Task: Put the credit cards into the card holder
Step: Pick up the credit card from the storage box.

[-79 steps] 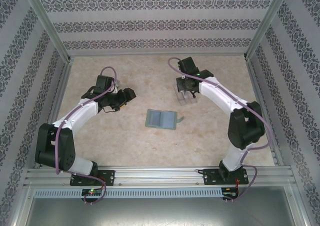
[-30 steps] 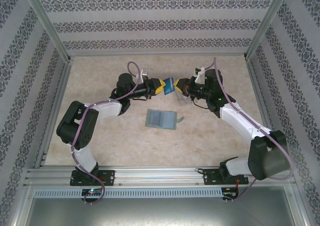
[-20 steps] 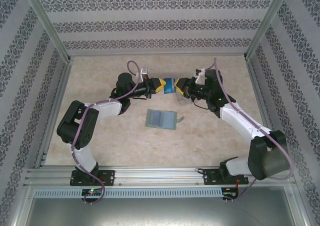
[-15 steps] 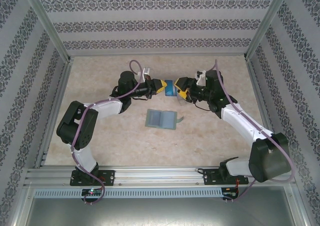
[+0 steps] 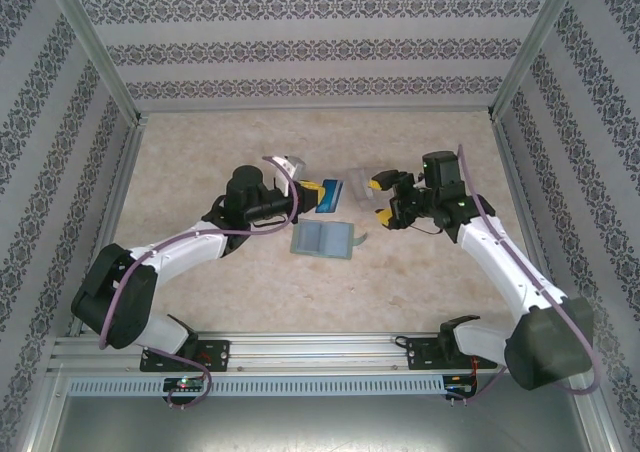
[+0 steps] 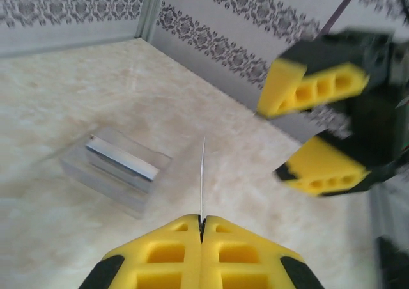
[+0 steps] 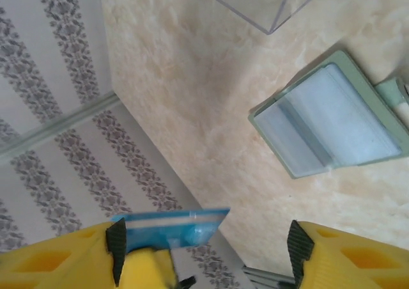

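From the overhead camera I see my left arm stretched low from its base toward the middle of the table, elbow pushed out to the left and wrist pointing right. The left gripper is clamped tight on the blue credit card. On the left wrist camera the yellow pads meet with no gap, and the card stands edge-on between them as a thin upright line. My right arm comes up from its base with the elbow far out to the right. Its forearm slants in toward the centre, and the right gripper faces the left one, near it but apart. Its jaws are spread wide and hold nothing. On the right wrist camera the card's free end sits just beside one of my right fingers, and I cannot tell whether it touches. The card holder lies flat and open on the table, on the near side of the gap between the two grippers. Its two pocket panels face up and look pale, and I cannot tell whether anything is tucked inside them. The clear plastic box sits on the table beyond the held card. It has a grey strip-like shape in it that I cannot identify.
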Motion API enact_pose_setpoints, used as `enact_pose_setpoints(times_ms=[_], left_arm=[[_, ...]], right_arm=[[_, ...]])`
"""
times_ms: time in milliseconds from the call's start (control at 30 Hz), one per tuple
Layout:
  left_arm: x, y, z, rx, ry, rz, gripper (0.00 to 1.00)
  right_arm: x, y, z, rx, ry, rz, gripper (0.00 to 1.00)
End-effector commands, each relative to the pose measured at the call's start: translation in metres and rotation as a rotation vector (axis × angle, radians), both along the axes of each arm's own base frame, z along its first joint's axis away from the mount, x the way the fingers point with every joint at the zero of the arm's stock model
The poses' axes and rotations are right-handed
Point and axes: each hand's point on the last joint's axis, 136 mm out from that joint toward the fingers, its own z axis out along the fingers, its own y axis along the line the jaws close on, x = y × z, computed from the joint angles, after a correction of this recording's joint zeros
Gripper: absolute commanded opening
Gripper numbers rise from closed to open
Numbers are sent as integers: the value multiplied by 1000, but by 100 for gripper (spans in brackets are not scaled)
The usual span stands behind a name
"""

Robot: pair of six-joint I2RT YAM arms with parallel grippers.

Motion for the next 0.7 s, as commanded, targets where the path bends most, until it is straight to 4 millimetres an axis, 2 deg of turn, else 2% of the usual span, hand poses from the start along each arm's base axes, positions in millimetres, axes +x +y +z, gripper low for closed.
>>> enact_pose_setpoints(times_ms=[0, 133, 200, 333, 467, 567, 667], left_arm=[[-10, -9, 17, 146, -358, -97, 0], [-35, -23, 9, 229, -543, -195, 0], [-41, -29, 9, 246, -591, -222, 0], [-44, -35, 20, 220, -653, -226, 0], [-47, -39, 29, 201, -680, -233, 0], [-49, -40, 29, 194, -698, -240, 0], [-52, -42, 26, 204, -717, -260, 0]], right_arm=[[-7, -3, -4, 80, 123, -100, 75], [-3, 4, 4, 121, 140, -109, 75], [-3, 7, 3, 130, 166, -122, 73], [-5, 14, -1, 144, 201, -132, 69], [-7, 34, -7, 191, 219, -105, 62], [-4, 49, -6, 230, 224, -67, 58], [-1, 56, -4, 228, 219, -51, 51]])
